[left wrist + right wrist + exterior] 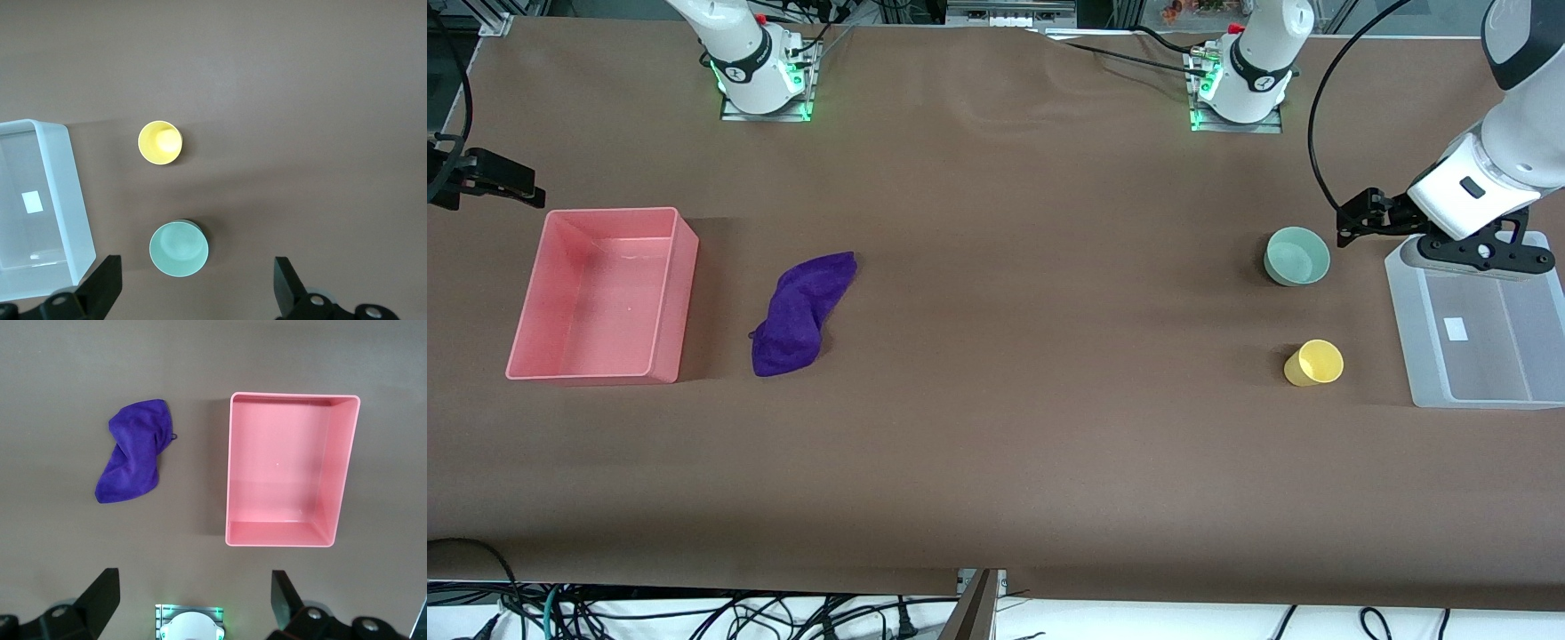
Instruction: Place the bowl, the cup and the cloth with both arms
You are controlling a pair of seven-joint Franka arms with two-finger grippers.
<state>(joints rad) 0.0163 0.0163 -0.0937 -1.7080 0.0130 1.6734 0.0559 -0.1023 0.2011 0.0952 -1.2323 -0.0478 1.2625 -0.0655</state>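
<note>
Bowl [1297, 256] and cup [1313, 363] sit near the left arm's end of the tabletop [996, 400], cloth [800, 313] toward the right arm's. Left gripper [197, 283] hangs above the bowl, fingers [107, 283] spread; right gripper [193, 597], apparently up near its base, fingers [103, 593] likewise released.

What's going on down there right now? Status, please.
Left gripper open, empty, up by the clear tray; right gripper open, waiting. Bowl, cup, cloth untouched on table. Pink bin empty; nothing blocking.

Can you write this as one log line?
left gripper: open, above bowl | right gripper: open | cup, cloth: on table
</note>
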